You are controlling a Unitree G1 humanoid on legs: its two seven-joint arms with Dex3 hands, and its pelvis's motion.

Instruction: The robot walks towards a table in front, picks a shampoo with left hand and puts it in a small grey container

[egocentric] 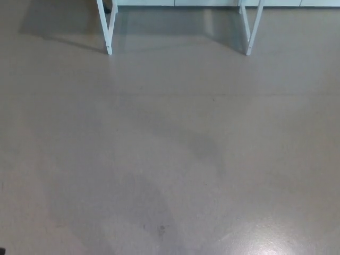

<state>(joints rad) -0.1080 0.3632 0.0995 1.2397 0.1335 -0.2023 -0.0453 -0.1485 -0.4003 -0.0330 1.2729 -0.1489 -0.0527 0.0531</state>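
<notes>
Because the head camera is tipped down at the ground, nearly all there is to see is the smooth, pale grey-beige floor (170, 159). A thin white slanted left table leg (108, 32) and a matching white slanted right table leg (249, 32) stand at the far top edge. A soft grey shadow (175, 32) lies between and behind them, which suggests that the tabletop sits above, just out of the picture. The shampoo and the small grey container do not show at all; I judge that they are up on that tabletop, hidden from this downward look. Neither the left robot hand nor the right robot hand comes into the picture, so I cannot tell whether their fingers are spread or pressed together. A wide stretch of bare floor separates the viewpoint from the legs, so to my eye the task is in its walking stage and no reaching has begun. A small dark speck (161, 229) marks the floor near the bottom, and a bright sheen (265, 245) catches the light at lower right.
</notes>
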